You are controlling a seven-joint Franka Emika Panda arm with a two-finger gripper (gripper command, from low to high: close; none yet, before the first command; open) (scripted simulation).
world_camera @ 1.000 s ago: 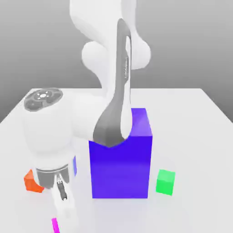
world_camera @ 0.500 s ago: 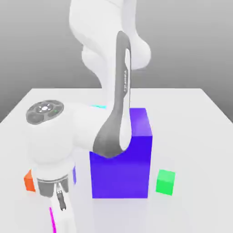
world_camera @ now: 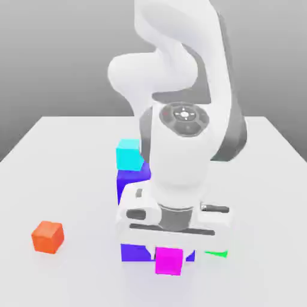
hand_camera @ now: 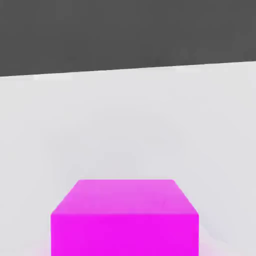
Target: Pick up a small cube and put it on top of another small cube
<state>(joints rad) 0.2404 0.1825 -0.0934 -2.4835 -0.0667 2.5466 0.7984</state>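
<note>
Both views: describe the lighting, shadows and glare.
Exterior view: flat, even light, only faint soft shadows on the white table, no glare on the arm, the orange cube evenly lit. Hand view: the magenta cube has a paler top, a more saturated front and a faint pink tint beside it.

White tabletop (world_camera: pixel 60 180), plain grey backdrop (world_camera: pixel 54 54), soft light

You are looking at: a plain magenta small cube (world_camera: pixel 169 261); a bright green cube (world_camera: pixel 216 253); a cyan cube (world_camera: pixel 129 154); an orange cube (world_camera: pixel 47 236); a blue-purple block (world_camera: pixel 133 180); a white arm (world_camera: pixel 180 144) showing grey joints; a pale grey table (world_camera: pixel 60 174).
</note>
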